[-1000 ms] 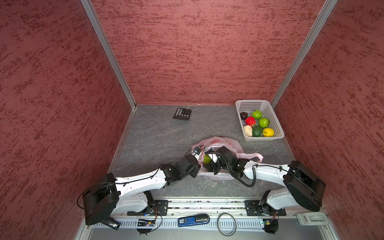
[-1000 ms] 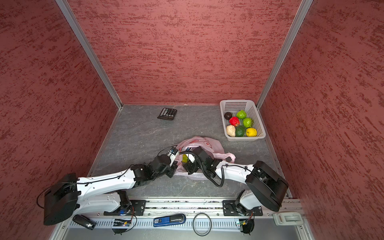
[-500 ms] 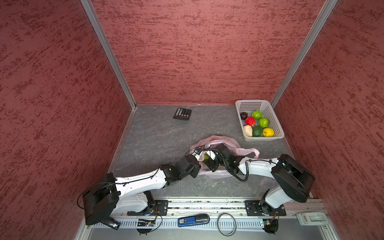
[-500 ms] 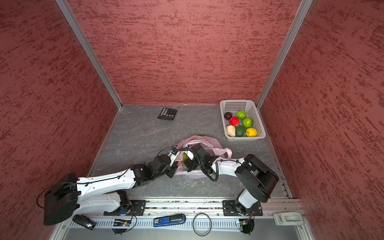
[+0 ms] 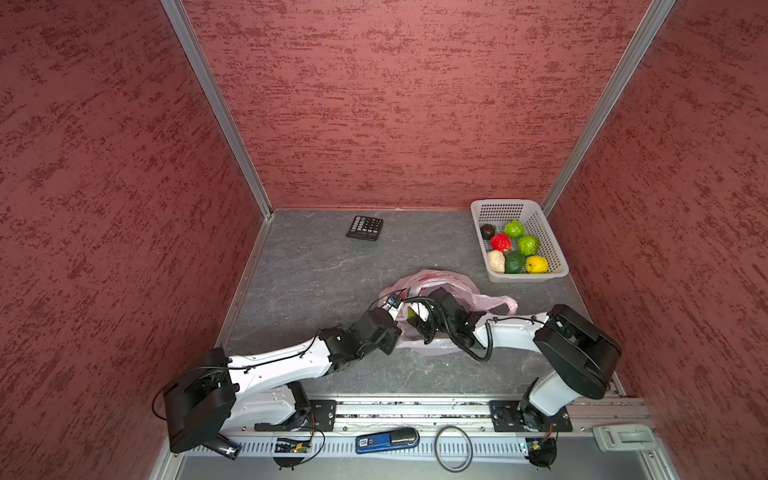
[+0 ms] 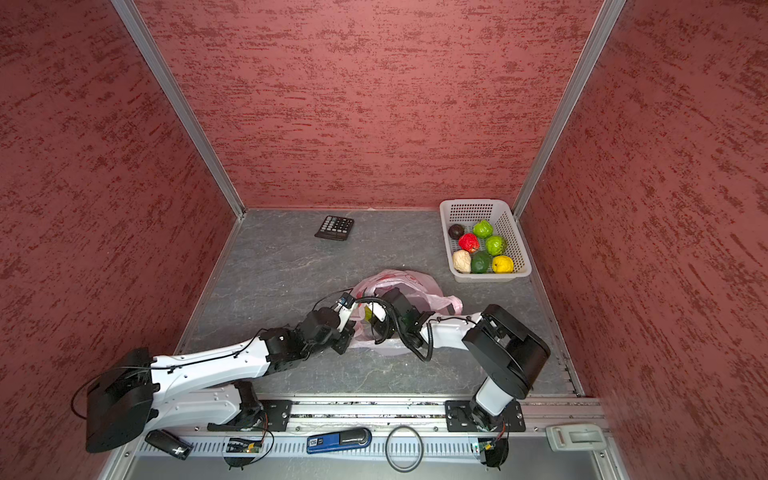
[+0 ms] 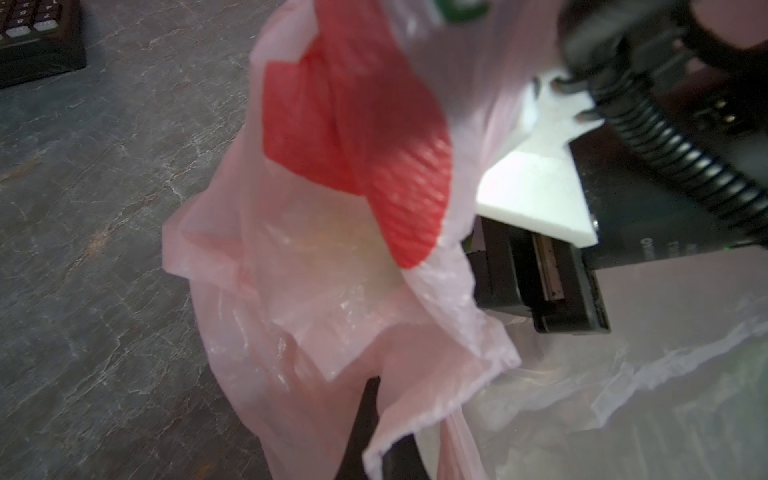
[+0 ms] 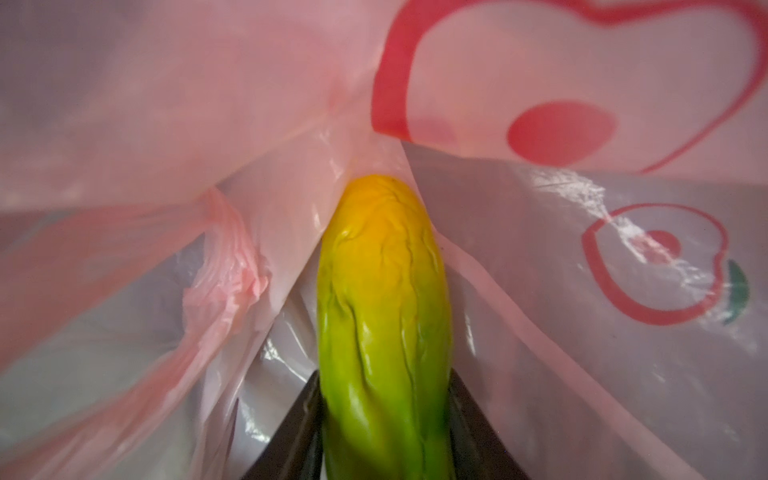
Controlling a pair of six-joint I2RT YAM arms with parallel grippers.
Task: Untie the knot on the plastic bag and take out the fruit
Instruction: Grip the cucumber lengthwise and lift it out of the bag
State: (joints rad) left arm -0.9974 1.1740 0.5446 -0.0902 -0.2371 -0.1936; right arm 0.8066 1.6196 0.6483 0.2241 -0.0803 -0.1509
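Right tool around yellow-green fruit inside apple-printed plastic bag

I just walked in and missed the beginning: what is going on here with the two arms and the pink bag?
The left pincer is shut on the film of the plastic bag, holding its edge up. The right pincer reaches inside the bag and grips a yellow-green fruit between its jaws. Seven fruit pieces lie in the white basket.
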